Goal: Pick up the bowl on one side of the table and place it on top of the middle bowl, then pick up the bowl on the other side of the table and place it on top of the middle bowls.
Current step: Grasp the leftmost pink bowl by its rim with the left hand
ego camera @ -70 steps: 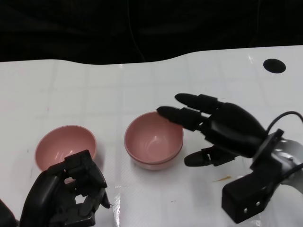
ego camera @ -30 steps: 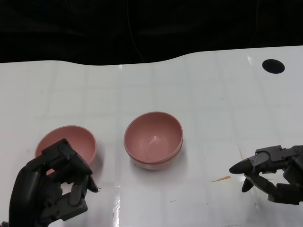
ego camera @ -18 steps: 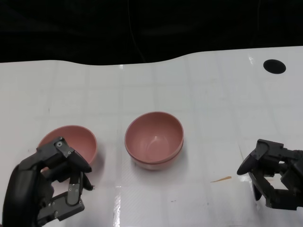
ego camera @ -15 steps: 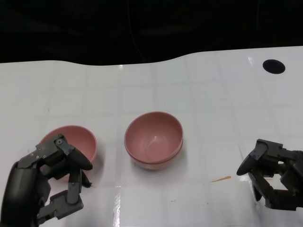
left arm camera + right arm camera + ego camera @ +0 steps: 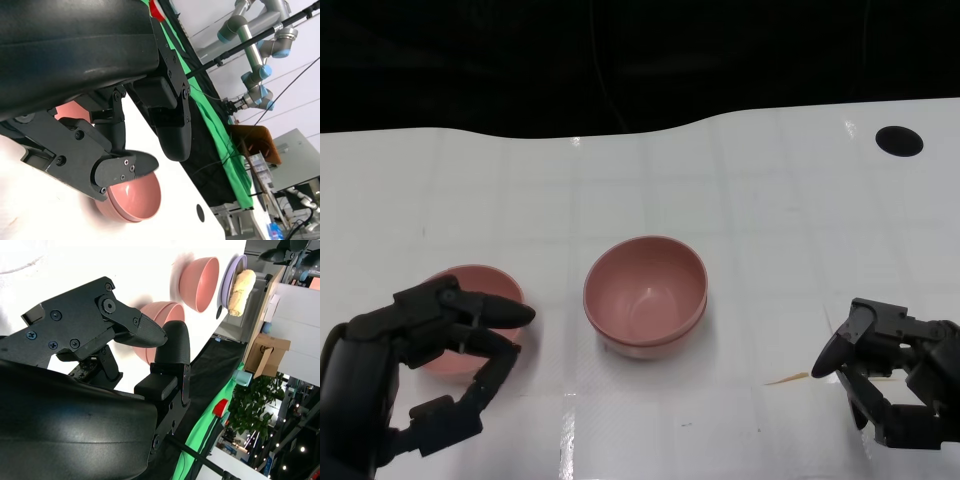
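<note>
- Table (image 5: pixel 740 200): white, glossy, faint grid of squares; a black round hole (image 5: pixel 899 140) sits at its far right corner. It carries everything listed below.
- Middle stack (image 5: pixel 645 296): pink, at the table's centre. A second rim line shows just under the top rim, so I judge this to be two bowls nested, which would mean the first half of the task is done. Mouth faces straight up, sitting level; being round, it has no long axis to speak of, only a vertical one through the opening.
- Left-side bowl (image 5: pixel 442 330): pink, same kind, resting on the table well apart from the stack, on the robot's left. Upright, mouth up, partly hidden behind the left hand. Not yet lifted; this is the half of the task that remains: lift, carry across, set down into the stack.
- Left hand (image 5: pixel 415 375): fingers spread, reaching over the near rim of the left-side bowl, thumb below and apart from them. It holds nothing; whether a fingertip touches the rim I cannot tell.
- Right hand (image 5: pixel 890 380): low at the near right edge, well apart from both bowls, fingers loosely curled and parted, nothing in it.
- Small orange fleck (image 5: pixel 787 379): on the table just beside the right hand; no part of the task.
</note>
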{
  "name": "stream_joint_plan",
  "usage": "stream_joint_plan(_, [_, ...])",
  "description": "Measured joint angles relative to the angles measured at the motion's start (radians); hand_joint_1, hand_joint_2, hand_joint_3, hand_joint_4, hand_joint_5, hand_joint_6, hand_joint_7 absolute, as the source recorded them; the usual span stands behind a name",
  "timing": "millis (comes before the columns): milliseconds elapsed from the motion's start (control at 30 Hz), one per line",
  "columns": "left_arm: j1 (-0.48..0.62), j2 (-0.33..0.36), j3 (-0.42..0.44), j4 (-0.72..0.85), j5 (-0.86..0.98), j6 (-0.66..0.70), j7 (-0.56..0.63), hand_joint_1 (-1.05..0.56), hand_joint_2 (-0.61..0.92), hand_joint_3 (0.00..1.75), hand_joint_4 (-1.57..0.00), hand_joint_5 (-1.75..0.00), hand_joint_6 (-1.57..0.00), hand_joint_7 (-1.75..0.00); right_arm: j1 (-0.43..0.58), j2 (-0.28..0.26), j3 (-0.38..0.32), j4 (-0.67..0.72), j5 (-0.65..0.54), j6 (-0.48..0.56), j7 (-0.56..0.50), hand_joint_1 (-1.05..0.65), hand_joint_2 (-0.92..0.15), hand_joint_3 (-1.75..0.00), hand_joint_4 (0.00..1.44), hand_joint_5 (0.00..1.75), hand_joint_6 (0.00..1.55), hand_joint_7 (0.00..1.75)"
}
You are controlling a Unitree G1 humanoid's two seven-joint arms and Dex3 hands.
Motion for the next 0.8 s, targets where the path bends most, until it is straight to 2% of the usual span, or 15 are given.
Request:
stream_joint_plan(100, [0.000, 0.000, 0.000, -0.004, 0.001, 0.004, 0.000, -0.30, 0.68, 0.48, -0.83, -0.69, -0.99, -0.42, 0.000, 0.000, 0.000, 0.000, 0.000, 0.000, 0.000, -0.13, -0.64, -0.91, 0.87, 1.75, 0.73, 1.63])
stream_joint_plan(133, [0.001, 0.008, 0.000, -0.010, 0.031, 0.004, 0.000, -0.42, 0.81, 0.27, -0.75, -0.52, -0.91, -0.28, 0.000, 0.000, 0.000, 0.000, -0.004, -0.001, 0.000, -0.13, -0.65, -0.91, 0.86, 1.75, 0.73, 1.63])
stream_joint_plan(200, [0.005, 0.060, 0.009, -0.034, 0.134, 0.004, 0.000, -0.48, 0.90, 0.11, -0.72, -0.38, -0.89, -0.17, 0.000, 0.000, 0.000, 0.000, -0.017, -0.006, 0.000, -0.13, -0.66, -0.90, 0.86, 1.75, 0.73, 1.63])
stream_joint_plan(233, [0.005, 0.084, 0.015, -0.047, 0.171, 0.004, 0.000, -0.49, 0.91, 0.09, -0.72, -0.36, -0.89, -0.15, 0.000, -0.001, 0.000, 0.001, -0.020, -0.012, 0.000, -0.13, -0.66, -0.90, 0.86, 1.75, 0.73, 1.62])
stream_joint_plan(800, [0.010, 0.099, 0.015, -0.056, 0.209, 0.003, 0.000, -0.50, 0.92, 0.07, -0.74, -0.30, -0.90, -0.10, -0.001, -0.001, 0.000, 0.001, -0.036, -0.022, 0.000, -0.14, -0.67, -0.87, 0.86, 1.75, 0.73, 1.62])
